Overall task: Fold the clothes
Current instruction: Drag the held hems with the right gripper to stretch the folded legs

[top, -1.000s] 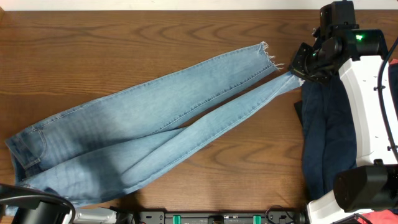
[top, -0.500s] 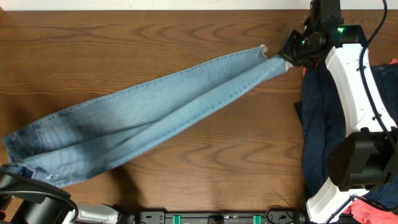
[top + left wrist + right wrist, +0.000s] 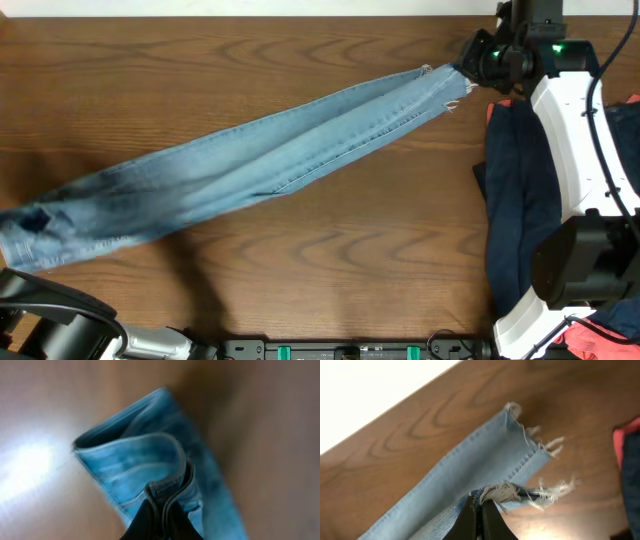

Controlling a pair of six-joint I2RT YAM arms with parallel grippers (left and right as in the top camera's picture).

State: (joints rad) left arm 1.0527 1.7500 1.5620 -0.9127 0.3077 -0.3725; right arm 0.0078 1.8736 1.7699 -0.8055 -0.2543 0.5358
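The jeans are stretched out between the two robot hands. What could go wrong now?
The right gripper pinches the jeans just at the frayed hem, so the thin grip might slip. The left gripper holds a bunched waistband, which could fold crooked. The dark navy garment lies close to the hem and might get dragged.

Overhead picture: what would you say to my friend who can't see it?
Light-blue jeans are stretched in a long slanted strip across a wooden table, from lower left to upper right. The robot's right hand pinches their frayed hem at the top right, near a dark navy garment.
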